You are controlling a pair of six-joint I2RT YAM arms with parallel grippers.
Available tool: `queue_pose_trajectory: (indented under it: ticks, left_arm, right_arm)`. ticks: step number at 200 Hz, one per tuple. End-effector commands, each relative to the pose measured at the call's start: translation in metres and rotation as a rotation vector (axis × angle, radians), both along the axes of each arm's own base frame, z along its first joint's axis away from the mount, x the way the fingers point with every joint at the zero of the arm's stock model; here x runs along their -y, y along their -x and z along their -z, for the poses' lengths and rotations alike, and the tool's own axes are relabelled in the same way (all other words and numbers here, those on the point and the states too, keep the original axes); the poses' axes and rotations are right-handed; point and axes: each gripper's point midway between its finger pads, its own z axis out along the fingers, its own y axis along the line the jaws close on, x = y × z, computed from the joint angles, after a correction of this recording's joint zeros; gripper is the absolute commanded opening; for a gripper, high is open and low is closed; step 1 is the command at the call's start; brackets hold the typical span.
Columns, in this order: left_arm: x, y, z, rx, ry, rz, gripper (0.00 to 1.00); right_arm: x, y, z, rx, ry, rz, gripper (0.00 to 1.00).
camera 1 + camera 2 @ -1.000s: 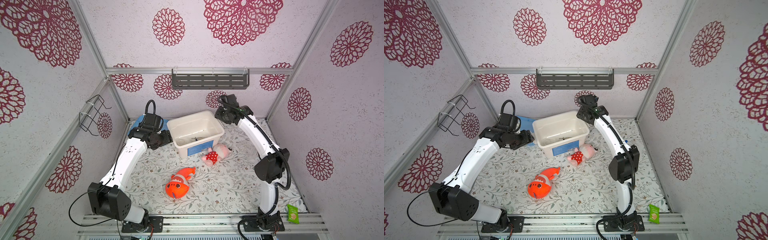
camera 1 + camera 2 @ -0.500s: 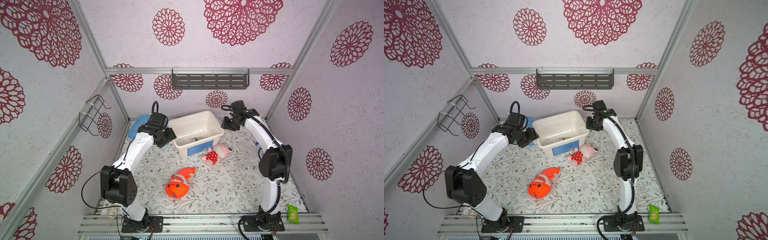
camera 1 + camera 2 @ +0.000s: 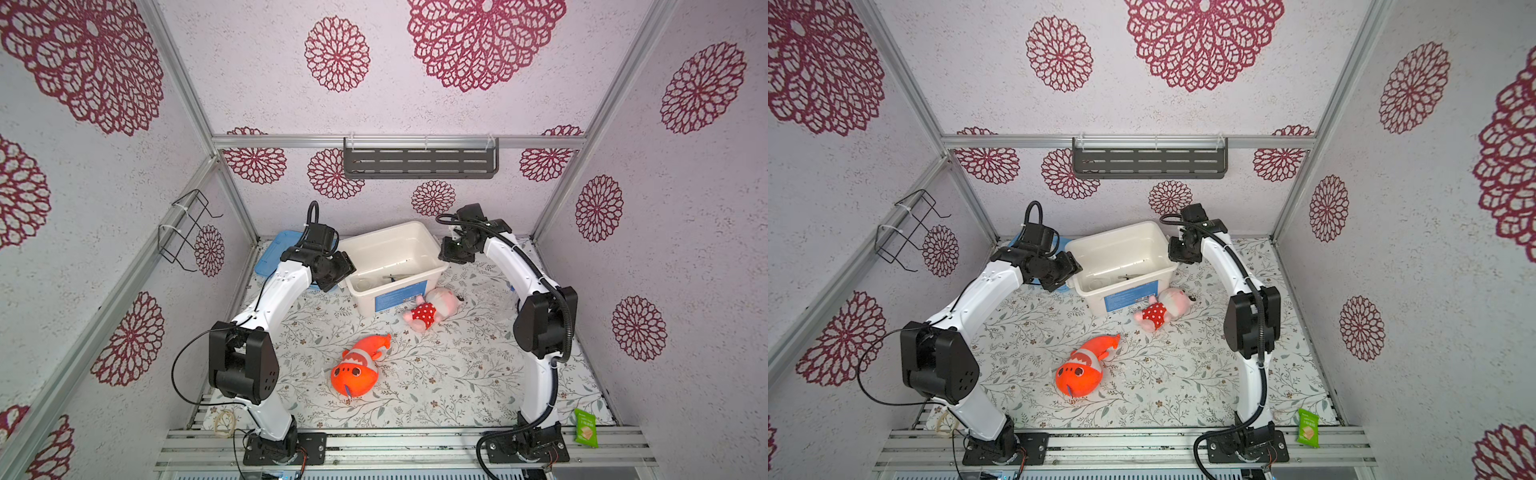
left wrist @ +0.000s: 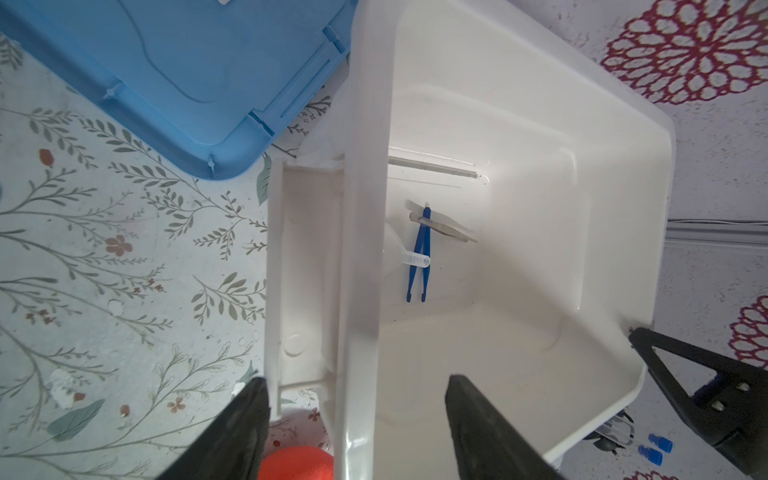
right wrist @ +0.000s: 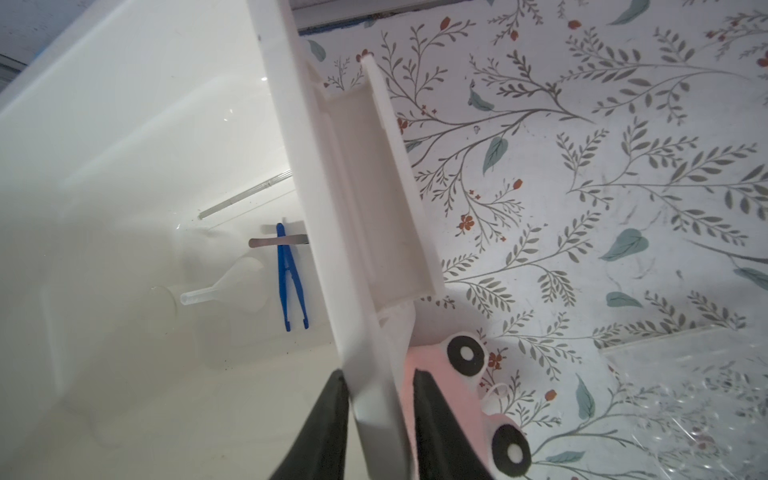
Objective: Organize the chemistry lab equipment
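The white bin (image 3: 386, 232) (image 3: 1113, 232) stands at the back of the table. Inside lie dark blue tweezers (image 4: 419, 257) (image 5: 289, 282), a slim metal tool (image 4: 444, 228) (image 5: 270, 242), a thin rod (image 4: 432, 167) (image 5: 245, 195) and a clear round flask (image 5: 232, 286). Two blue tube caps (image 4: 654, 449) show on the table beyond the bin. My left gripper (image 4: 356, 379) (image 3: 343, 266) is open and straddles the bin's left wall without touching it. My right gripper (image 5: 378, 372) (image 3: 451, 253) is closing around the bin's right rim (image 5: 316, 208).
A blue lid (image 3: 274, 253) (image 4: 187, 75) lies left of the bin. A pink doll (image 3: 432, 309) (image 5: 457, 395) rests against the bin's front right, an orange plush fish (image 3: 357, 365) nearer the front. Clear plastic (image 5: 685, 395) lies at the right, a green packet (image 3: 585, 428) on the front rail.
My left gripper has come in over the bin's left wall. The right gripper has dropped onto the right rim and narrowed its jaws around it.
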Motion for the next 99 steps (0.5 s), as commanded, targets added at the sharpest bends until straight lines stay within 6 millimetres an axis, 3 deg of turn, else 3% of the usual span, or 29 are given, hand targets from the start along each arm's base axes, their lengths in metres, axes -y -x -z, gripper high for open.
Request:
queue_pose_trajectory:
  ticks: [1, 46, 99]
  left_arm:
    - [0.003, -0.015, -0.008, 0.029, 0.025, -0.012, 0.71]
    - [0.009, -0.028, -0.016, 0.052, 0.037, 0.004, 0.71]
    - [0.013, -0.037, -0.024, 0.078, 0.039, 0.031, 0.71]
  right_arm:
    - [0.02, -0.002, -0.012, 0.034, 0.061, 0.098, 0.27]
    - [0.046, 0.008, -0.015, 0.037, 0.097, 0.21, 0.2]
    - [0.073, 0.021, -0.022, 0.047, 0.096, 0.283, 0.19]
